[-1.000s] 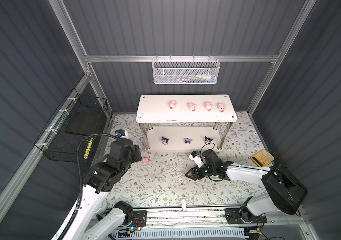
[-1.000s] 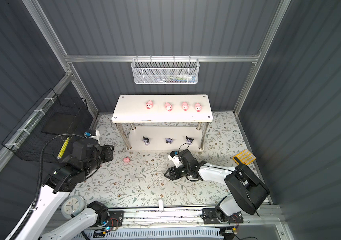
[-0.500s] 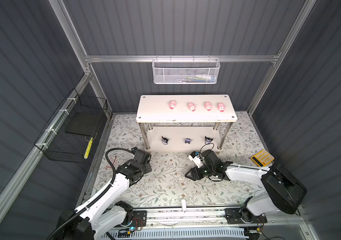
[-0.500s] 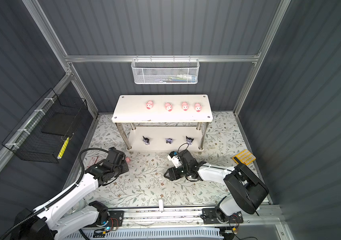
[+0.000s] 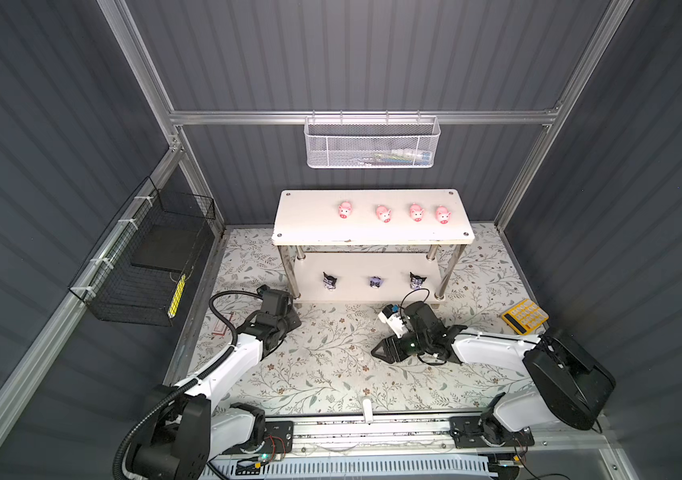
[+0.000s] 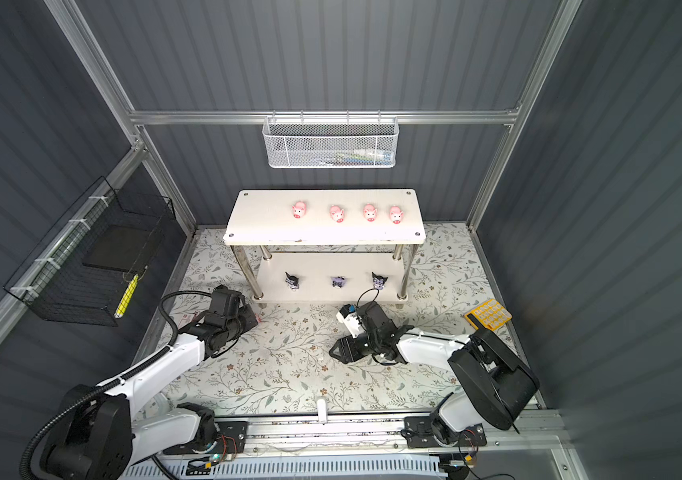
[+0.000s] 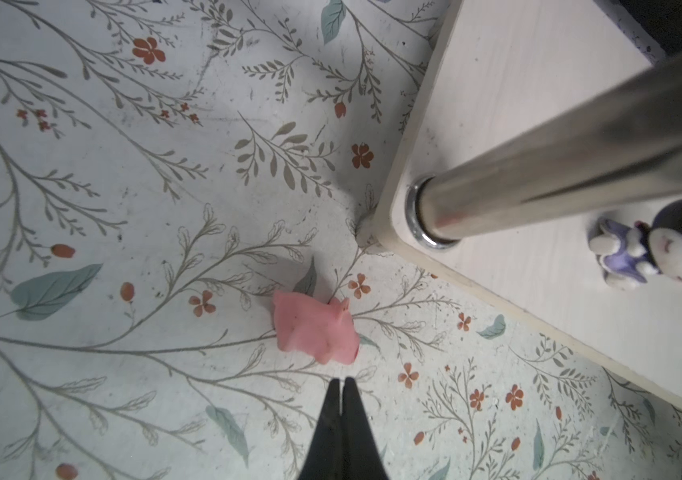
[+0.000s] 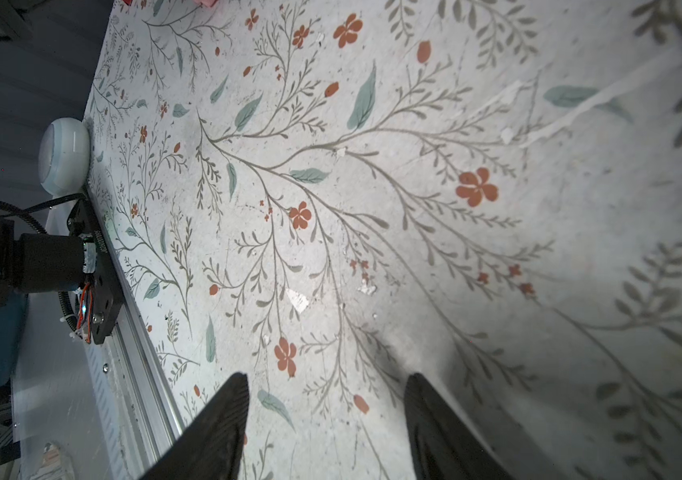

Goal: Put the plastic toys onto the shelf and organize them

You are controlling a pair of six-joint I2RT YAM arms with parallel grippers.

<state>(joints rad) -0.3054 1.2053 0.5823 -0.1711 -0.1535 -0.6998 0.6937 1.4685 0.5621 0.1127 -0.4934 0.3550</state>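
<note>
**Top views.** shelf (image 5: 310, 226), centre frame: four pink pigs (image 5: 384, 214) in a row on the upper board, three black-and-purple figures (image 5: 376, 281) on the lower board. fifth pig (image 6: 259, 320) is on the floral mat (image 5: 331, 374), lower left of the shelf, at the tip of the left gripper (image 5: 294, 322). right gripper (image 5: 383, 353) is low over the mat, centre-right.

**Left wrist.** Fingers (image 7: 331, 415) pressed together and empty, tips just short of the fifth pig, which lies near the chrome leg (image 7: 539, 166). Step judged: pickup of the last toy. The next move calls for parting the fingers, straddling the pig and closing.

**Right wrist.** Fingers (image 8: 223, 415) partly apart, holding nothing.

Glossy chrome leg (image 7: 559, 166), matt pink pig (image 7: 314, 328)
</note>
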